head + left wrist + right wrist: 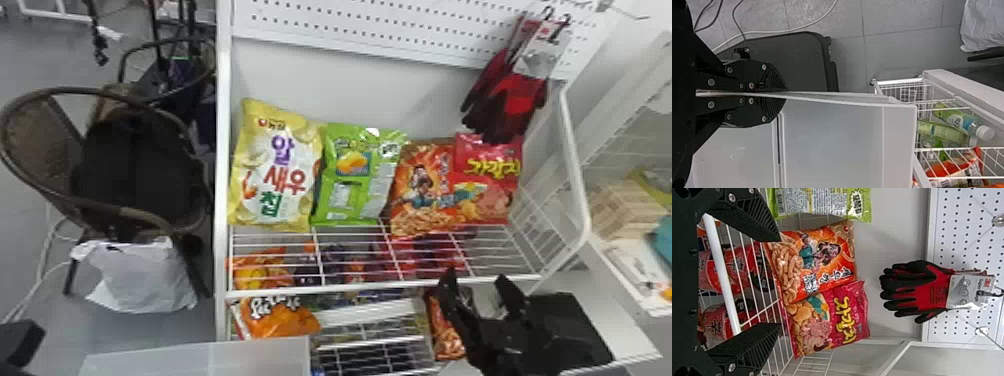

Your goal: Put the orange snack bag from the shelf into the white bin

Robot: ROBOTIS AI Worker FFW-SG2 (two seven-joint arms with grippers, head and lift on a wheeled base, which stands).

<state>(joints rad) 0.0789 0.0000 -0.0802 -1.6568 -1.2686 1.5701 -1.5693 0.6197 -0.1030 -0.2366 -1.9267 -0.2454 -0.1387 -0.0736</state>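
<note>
**Orange snack bag above and to the left of the right gripper, long axis near upright**

The orange snack bag [422, 190] stands on the upper wire shelf [350, 287], right of centre in the head view, between the green bag [357, 175] and the pink bag [487, 185]. It leans slightly, and its long axis runs nearly upright.

My right gripper [477, 286], lower right of the same frame, has its 2 fingers spread and holds nothing; I judge it the nearer of my 2 hands and the one for the pick. From it the orange bag lies up and to the left. In the right wrist view the bag sits towards the upper of the 2 fingers, while the pink bag lies towards the lower one, the 2 bags meeting along their edges. I therefore judge that the approach needs a shift to the robot's left before it goes in, so that the fingers straddle the orange bag's width alone; uncorrected, they could catch both bags.

My left gripper [785, 94] has its fingers pressed together on the wall of the white bin [836, 141]. The bin is at bottom left of centre in the head view, well below the shelf, ready for the drop.
</note>
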